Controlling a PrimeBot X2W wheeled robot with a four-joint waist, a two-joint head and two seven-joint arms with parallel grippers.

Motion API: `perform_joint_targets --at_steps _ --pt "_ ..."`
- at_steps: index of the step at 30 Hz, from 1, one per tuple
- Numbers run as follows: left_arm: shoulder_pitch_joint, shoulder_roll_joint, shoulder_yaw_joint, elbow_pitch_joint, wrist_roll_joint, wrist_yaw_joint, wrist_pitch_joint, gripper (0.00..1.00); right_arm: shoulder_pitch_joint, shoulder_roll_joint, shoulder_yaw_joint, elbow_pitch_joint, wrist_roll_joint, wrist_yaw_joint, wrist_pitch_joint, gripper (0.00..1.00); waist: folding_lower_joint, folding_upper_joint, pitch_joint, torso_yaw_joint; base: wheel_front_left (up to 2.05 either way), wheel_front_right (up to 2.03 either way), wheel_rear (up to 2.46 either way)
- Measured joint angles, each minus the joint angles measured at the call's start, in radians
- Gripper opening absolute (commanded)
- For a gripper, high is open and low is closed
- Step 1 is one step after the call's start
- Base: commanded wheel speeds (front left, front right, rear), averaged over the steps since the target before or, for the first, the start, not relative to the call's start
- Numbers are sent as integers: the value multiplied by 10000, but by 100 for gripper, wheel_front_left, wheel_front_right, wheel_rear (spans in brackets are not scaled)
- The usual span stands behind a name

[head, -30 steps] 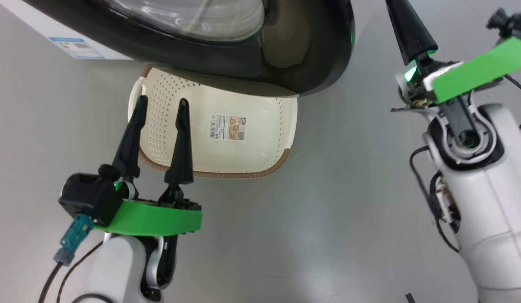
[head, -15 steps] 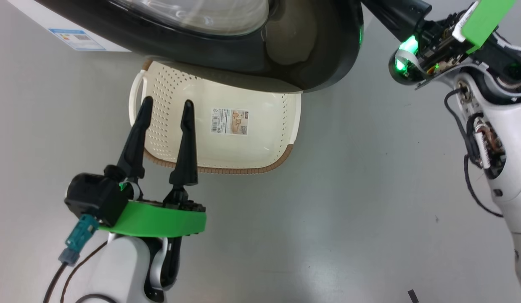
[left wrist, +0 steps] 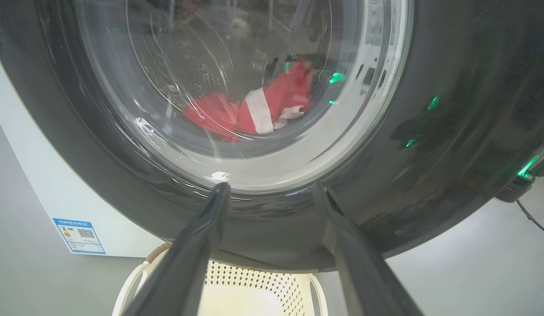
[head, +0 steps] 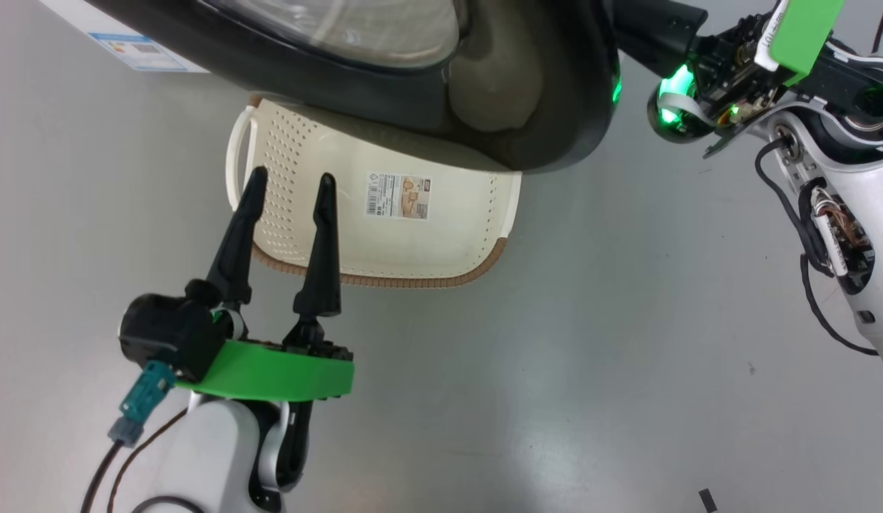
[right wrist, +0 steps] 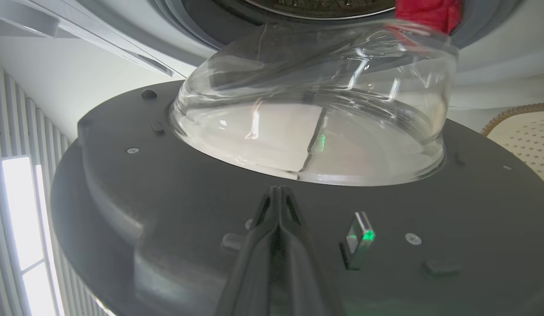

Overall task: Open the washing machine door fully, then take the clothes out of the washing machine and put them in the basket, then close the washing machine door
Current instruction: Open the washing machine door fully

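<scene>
Opening step, I judge: the clenched right end effector presses the inner face of the glossy black-rimmed round glass door, ajar above the cream perforated plastic basket. Red white-striped clothes lie inside the white washing machine. The left end effector hangs released, near left. Next: swing the door fully wide.

The door, black-rimmed with a clear glass bowl, stands partly open off the white washer and overhangs the far side of the basket. The clothes, red with a white stripe, lie bunched in the drum, seen through the glass. The basket, cream with a brown rim, sits upright on the floor, sticker inside.
</scene>
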Motion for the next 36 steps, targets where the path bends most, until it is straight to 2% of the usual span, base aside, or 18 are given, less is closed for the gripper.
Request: perform_joint_targets --at_steps 17,23,36 --pt "76 -4 -13 138 -186 136 2 100 1020 -1035 1530 -1407 924 -17 -330 0 0 0 -741 441 0 0 0" --pt "507 -4 -8 151 -265 201 2 100 1135 -1099 2136 -1948 1112 -12 -594 0 0 0 -1158 706 0 0 0" --pt "1386 -2 61 339 -267 205 2 100 2143 -1381 3258 -2322 1804 -10 -1064 0 0 0 -2365 1282 0 0 0"
